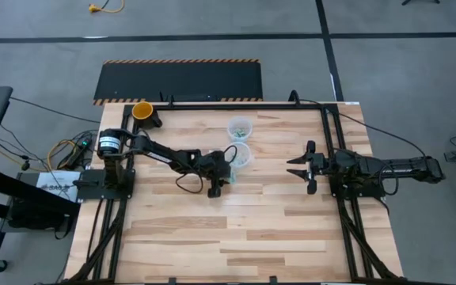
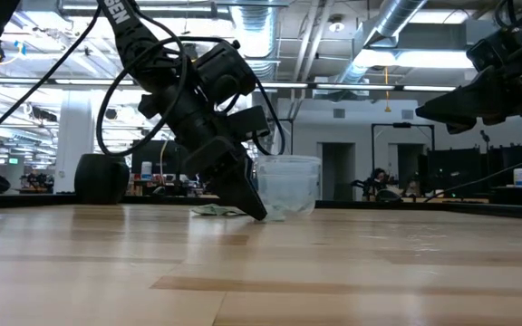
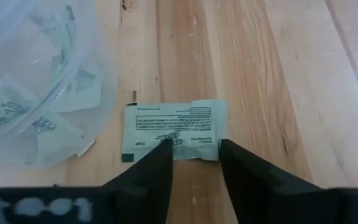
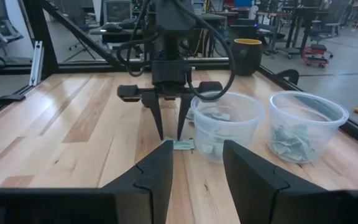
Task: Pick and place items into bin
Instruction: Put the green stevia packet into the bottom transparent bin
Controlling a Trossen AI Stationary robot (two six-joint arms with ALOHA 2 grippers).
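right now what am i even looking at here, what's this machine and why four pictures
It is a robot with two dark arms at a wooden table, shot by four cameras: one overhead, one at table height, one on each wrist. The left gripper is down at the table beside a clear cup, its fingers open either side of a green-and-white packet lying flat; it is not gripped yet. That cup and a second cup hold more packets. A dark yellow-rimmed cup stands at the far edge. The right gripper waits open, holding nothing.
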